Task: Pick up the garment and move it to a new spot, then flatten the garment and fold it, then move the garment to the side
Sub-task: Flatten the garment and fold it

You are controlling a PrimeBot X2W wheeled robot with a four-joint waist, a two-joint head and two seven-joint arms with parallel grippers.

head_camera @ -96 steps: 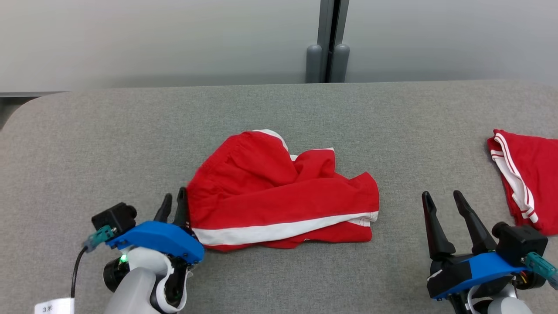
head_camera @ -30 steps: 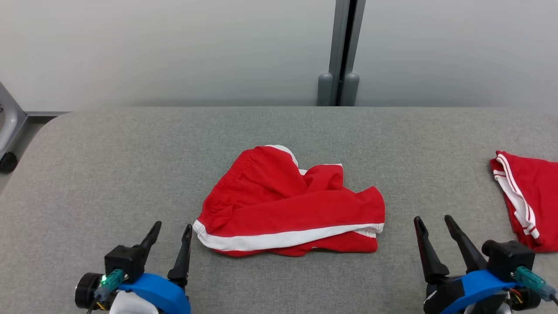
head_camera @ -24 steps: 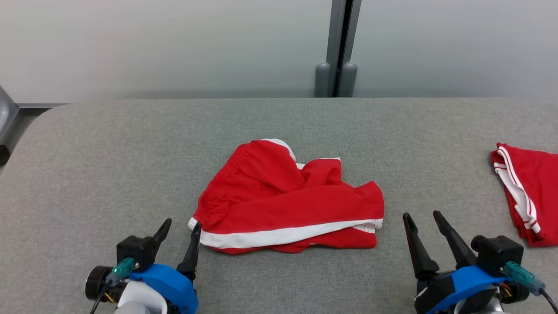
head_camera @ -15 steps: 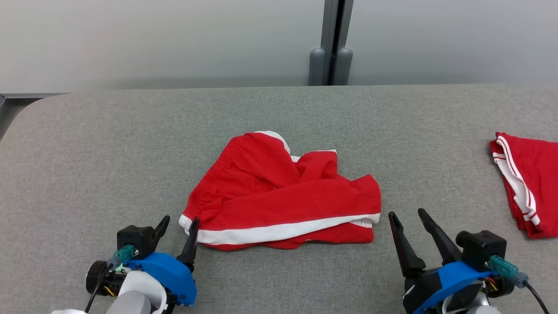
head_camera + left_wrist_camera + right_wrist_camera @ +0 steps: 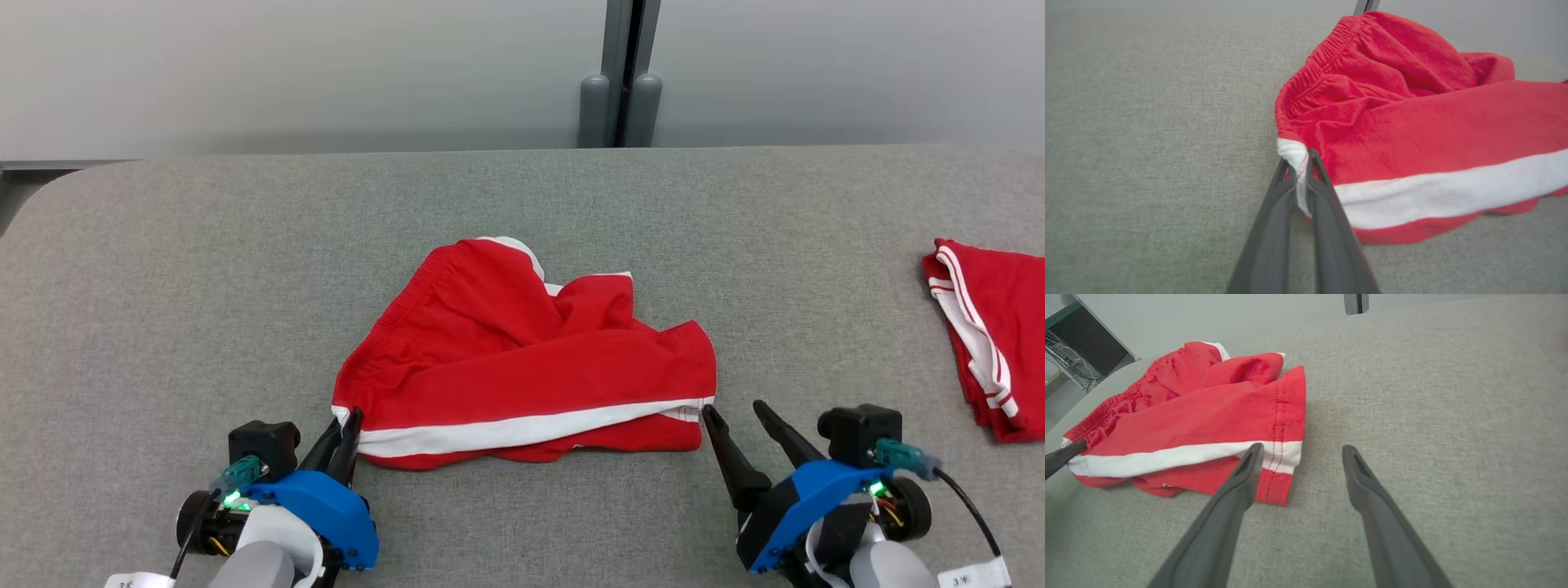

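Note:
A crumpled red garment (image 5: 522, 359) with a white stripe lies mid-table. My left gripper (image 5: 344, 418) is shut on its near-left corner. In the left wrist view the white stripe end of the garment (image 5: 1412, 122) is pinched between the closed fingers of the left gripper (image 5: 1297, 159). My right gripper (image 5: 732, 407) stands open at the garment's near-right corner, its left fingertip touching the hem. In the right wrist view the right gripper (image 5: 1302, 448) straddles the edge of the garment (image 5: 1200, 416), one finger over the cloth and one over bare table. The left gripper's fingers (image 5: 1061, 455) show at that view's left edge.
A second red garment with white stripes (image 5: 988, 335) lies at the table's right edge. The grey padded table (image 5: 163, 286) has a rounded far-left corner. A grey post (image 5: 618, 73) stands against the wall behind the table.
My left gripper has closed on the garment's near-left corner. My right gripper has moved left to the near-right corner, still open. The head camera has shifted a little.

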